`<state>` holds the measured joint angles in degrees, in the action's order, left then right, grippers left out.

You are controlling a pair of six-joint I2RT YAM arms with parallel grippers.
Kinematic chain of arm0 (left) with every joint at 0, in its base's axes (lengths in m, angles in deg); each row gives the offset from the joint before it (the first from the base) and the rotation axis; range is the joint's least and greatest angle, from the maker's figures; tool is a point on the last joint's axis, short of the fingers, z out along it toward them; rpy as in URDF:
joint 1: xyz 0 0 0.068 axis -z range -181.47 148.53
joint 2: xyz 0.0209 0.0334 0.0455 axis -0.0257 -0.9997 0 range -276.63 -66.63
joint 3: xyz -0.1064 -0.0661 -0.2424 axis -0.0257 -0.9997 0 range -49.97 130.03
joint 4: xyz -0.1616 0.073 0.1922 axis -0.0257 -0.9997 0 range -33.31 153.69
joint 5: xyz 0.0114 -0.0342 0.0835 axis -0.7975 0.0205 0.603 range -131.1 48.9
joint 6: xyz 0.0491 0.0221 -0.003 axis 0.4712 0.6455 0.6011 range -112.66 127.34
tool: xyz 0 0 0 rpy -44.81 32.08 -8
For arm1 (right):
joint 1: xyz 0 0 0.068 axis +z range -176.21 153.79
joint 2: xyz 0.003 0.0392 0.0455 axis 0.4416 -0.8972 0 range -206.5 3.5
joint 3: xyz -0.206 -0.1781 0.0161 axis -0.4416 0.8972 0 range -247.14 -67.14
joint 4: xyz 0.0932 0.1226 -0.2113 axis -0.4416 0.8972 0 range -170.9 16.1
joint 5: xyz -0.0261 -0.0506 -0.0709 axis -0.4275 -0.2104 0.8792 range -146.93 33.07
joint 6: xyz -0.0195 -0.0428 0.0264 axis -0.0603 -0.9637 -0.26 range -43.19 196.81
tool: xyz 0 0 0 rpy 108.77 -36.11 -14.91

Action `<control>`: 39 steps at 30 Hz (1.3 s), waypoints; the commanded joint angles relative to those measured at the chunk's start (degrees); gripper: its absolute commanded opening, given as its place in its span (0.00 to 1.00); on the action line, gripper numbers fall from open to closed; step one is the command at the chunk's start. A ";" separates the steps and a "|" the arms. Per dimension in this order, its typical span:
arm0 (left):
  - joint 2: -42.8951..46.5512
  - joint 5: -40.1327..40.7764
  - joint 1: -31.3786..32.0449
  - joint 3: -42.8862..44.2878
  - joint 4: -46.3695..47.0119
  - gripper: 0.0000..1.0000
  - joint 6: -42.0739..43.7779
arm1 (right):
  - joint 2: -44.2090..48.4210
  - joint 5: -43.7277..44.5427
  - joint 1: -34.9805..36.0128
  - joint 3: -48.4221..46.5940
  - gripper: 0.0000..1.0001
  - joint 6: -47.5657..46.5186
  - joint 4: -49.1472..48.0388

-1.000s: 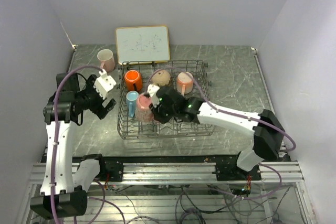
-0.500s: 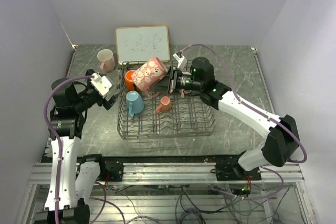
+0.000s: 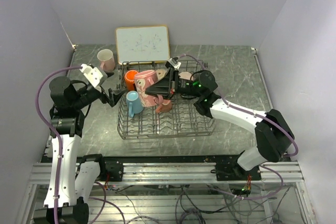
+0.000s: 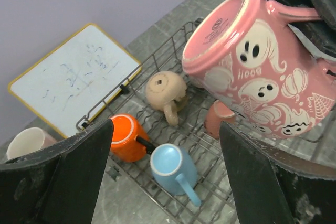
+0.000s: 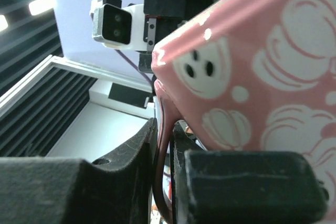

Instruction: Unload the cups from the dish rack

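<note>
At twelve o'clock, a mug point(image 3: 146, 83) is held over the rack point(image 3: 157, 136) by the right gripper point(image 3: 161, 87); left gripper point(image 3: 112, 97) wide; cups point(image 3: 132, 100) are left.

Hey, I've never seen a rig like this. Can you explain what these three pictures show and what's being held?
These are two robot arms bolted at the near edge of a table. One picture looks down from above; the other two come from cameras on each arm's wrist. On the table are a wire dish rack, a whiteboard and a pale mug. In the rack lie an orange mug, a blue mug, a tan mug and a small salmon mug. The right tool pinches the handle of a pink ghost-patterned mug, raised above the rack. The left tool is open at the rack's left side, holding nothing.
</note>
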<state>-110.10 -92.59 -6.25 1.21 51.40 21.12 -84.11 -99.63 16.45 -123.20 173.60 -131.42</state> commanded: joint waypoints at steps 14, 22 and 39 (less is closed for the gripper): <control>10.98 0.03 0.99 -5.20 -7.20 0.98 8.80 | 0.02 21.77 2.81 -7.29 0.00 4.83 1.00; 15.36 3.60 1.09 -13.55 11.71 0.96 8.27 | -2.81 33.06 6.93 -8.26 0.00 10.35 -1.06; 18.05 11.42 6.95 -19.87 15.97 0.95 19.95 | -12.88 39.36 13.43 -21.86 0.00 14.21 -2.41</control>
<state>-94.60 -84.59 -0.24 -15.86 67.38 35.33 -98.14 -62.23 28.95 -141.14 187.00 -126.08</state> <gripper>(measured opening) 0.946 0.111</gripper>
